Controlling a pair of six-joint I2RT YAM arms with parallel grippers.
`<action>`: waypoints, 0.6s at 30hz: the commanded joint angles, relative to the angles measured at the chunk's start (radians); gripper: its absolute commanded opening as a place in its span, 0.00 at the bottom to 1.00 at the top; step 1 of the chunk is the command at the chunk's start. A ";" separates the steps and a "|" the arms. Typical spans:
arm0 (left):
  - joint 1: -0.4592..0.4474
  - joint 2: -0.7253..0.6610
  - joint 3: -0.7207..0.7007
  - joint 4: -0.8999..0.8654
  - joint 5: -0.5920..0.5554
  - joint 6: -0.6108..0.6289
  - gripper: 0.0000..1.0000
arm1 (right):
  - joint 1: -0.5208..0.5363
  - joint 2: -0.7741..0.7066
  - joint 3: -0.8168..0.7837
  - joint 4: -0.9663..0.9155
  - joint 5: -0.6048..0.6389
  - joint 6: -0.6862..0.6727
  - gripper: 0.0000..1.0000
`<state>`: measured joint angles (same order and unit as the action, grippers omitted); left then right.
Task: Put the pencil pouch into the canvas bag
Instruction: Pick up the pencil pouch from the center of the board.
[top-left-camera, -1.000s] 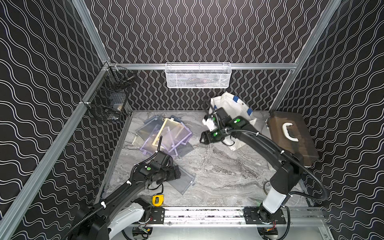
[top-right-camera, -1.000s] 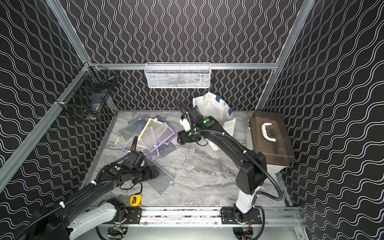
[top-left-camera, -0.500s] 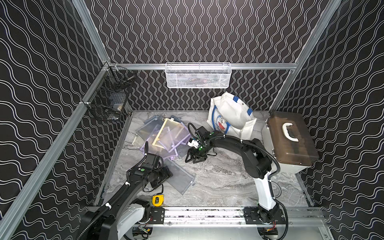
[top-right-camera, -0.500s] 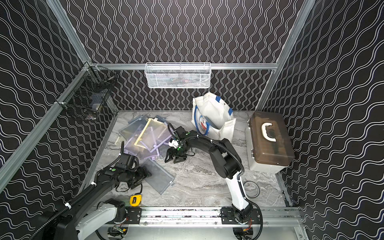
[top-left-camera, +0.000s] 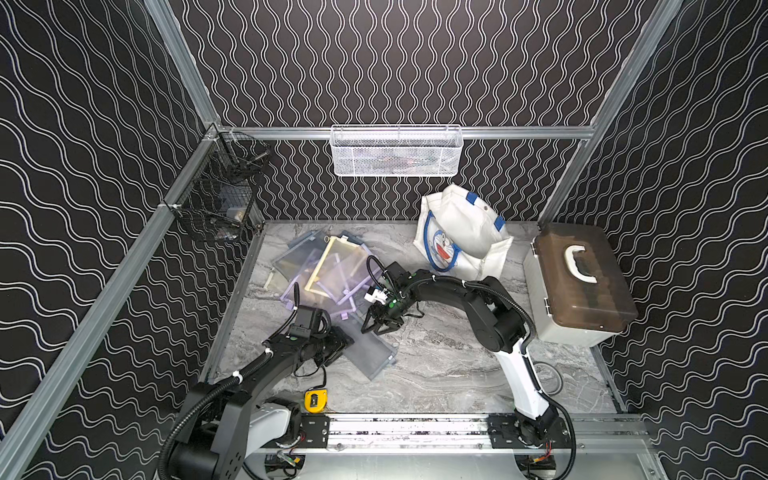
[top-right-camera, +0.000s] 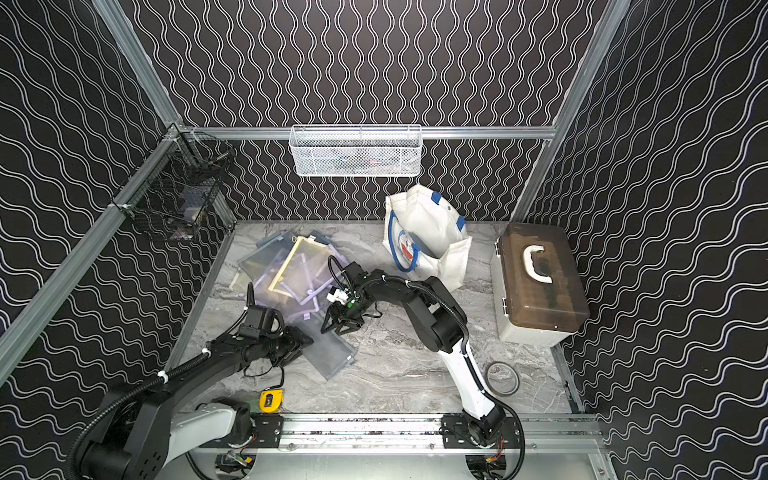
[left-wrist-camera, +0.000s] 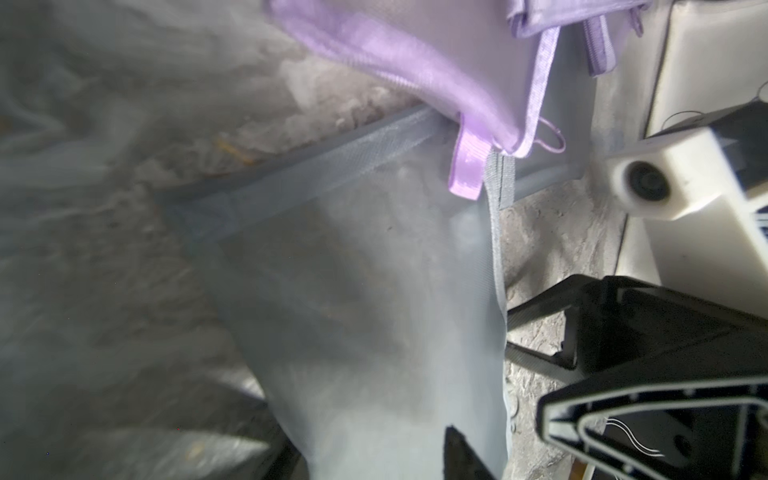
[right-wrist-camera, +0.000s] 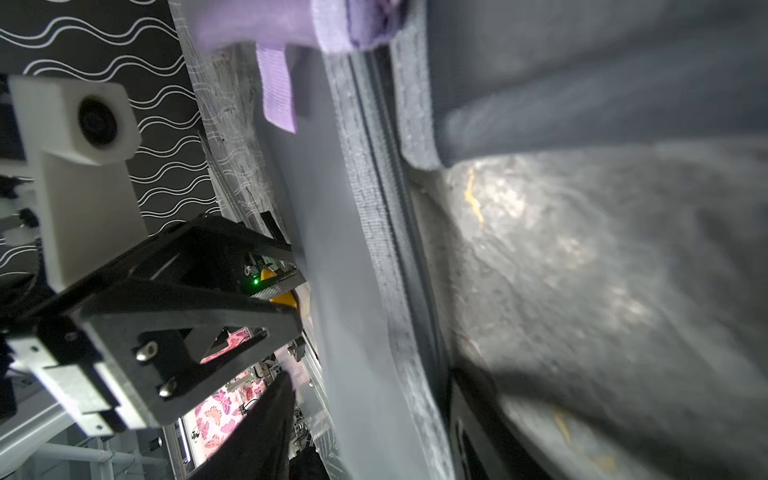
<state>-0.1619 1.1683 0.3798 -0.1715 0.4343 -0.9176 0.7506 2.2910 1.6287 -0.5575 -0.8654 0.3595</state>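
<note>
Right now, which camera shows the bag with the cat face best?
The top views are best. Both show the whole canvas bag standing upright at the back of the table, with its cat face and blue handles in sight. The left wrist and right wrist views are close-up and blurry, and nothing in them can be told for sure as the bag.

Black wavy-lined walls (top-left-camera: 374, 62) (aluminium-framed) enclose a grey marble tabletop (top-left-camera: 436, 365).

The walls (top-left-camera: 395, 62) are black with white wavy lines; the tabletop (top-left-camera: 449, 365) is veined grey marble. The bag (top-left-camera: 461, 216) is white with blue handles and a blue-and-white cartoon face. Several pouches are grey, the others purple and yellow, the case (top-left-camera: 598, 307) brown with a white handle.
</note>
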 joint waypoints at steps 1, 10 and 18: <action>0.001 0.017 -0.013 0.069 0.008 -0.021 0.40 | 0.003 0.000 -0.014 0.003 0.006 0.015 0.49; -0.031 -0.052 0.045 0.047 0.014 0.003 0.00 | -0.015 -0.140 -0.078 -0.013 0.019 0.010 0.45; -0.065 -0.152 0.162 0.060 0.106 0.092 0.00 | -0.110 -0.423 -0.109 -0.098 0.046 0.059 0.62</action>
<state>-0.2108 1.0321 0.5083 -0.1471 0.4900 -0.8848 0.6659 1.9369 1.5246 -0.6086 -0.8246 0.3878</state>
